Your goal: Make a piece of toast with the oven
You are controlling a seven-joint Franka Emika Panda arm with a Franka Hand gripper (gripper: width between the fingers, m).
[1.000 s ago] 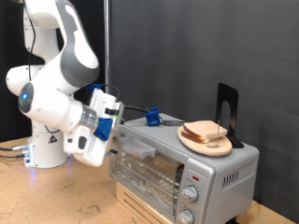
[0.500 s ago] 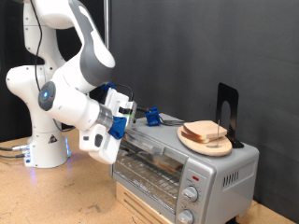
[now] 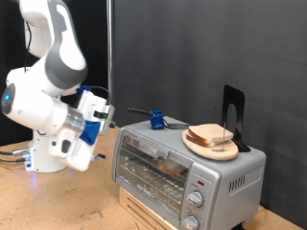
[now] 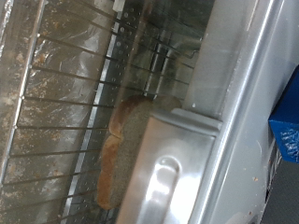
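Observation:
The silver oven (image 3: 192, 168) stands at the exterior view's right on a wooden box, with its glass door shut. The wrist view looks through the door glass (image 4: 84, 103) at close range. Behind it the piece of toast (image 4: 117, 159) lies on the wire rack (image 4: 47, 112), next to the door handle (image 4: 163, 182). My gripper (image 3: 104, 129) hangs just off the oven's left end and touches nothing that I can see. Its fingers do not show in the wrist view.
A round wooden plate (image 3: 223, 151) with other bread slices (image 3: 211, 136) sits on the oven's top. A blue object (image 3: 155, 120) and a black bookend (image 3: 233, 110) stand there too. Two knobs (image 3: 197, 199) and a red light (image 3: 200, 180) are on the oven's front right. The wooden table (image 3: 58, 206) lies below.
My arm has drawn back from the oven's front towards the exterior view's left. The hand that was against the door's top edge is now clear of it.

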